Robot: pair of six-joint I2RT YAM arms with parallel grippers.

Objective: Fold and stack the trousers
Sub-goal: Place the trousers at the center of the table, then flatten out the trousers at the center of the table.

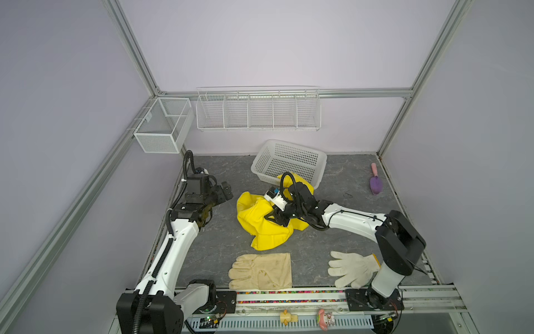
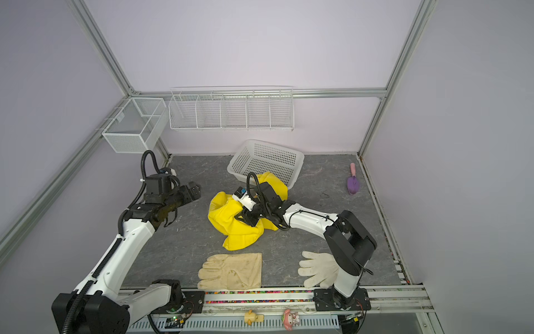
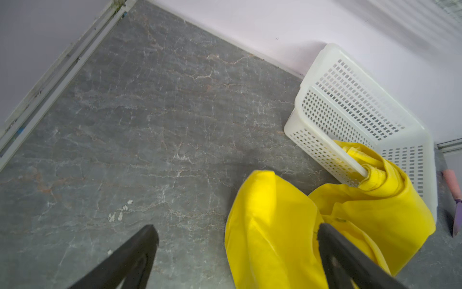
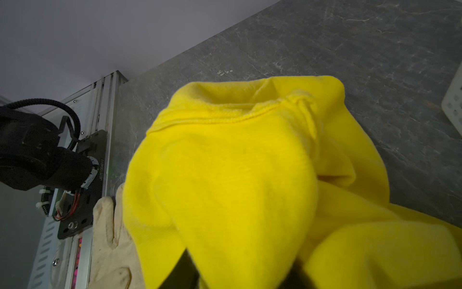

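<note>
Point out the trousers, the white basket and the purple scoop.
trousers (image 1: 268,238), in a top view, on the nearest yellow fold.
white basket (image 1: 289,162), in a top view, on its perforated wall.
purple scoop (image 1: 375,185), in a top view, on its purple blade.

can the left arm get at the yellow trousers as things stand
Probably yes. The left claw is open and apart from the trousers, with only bare table between them. The right claw sits over the heap's middle, so the edge facing the left arm looks free.

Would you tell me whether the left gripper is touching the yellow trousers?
No, in a top view the left gripper hangs open over the table, apart from the trousers.
</note>
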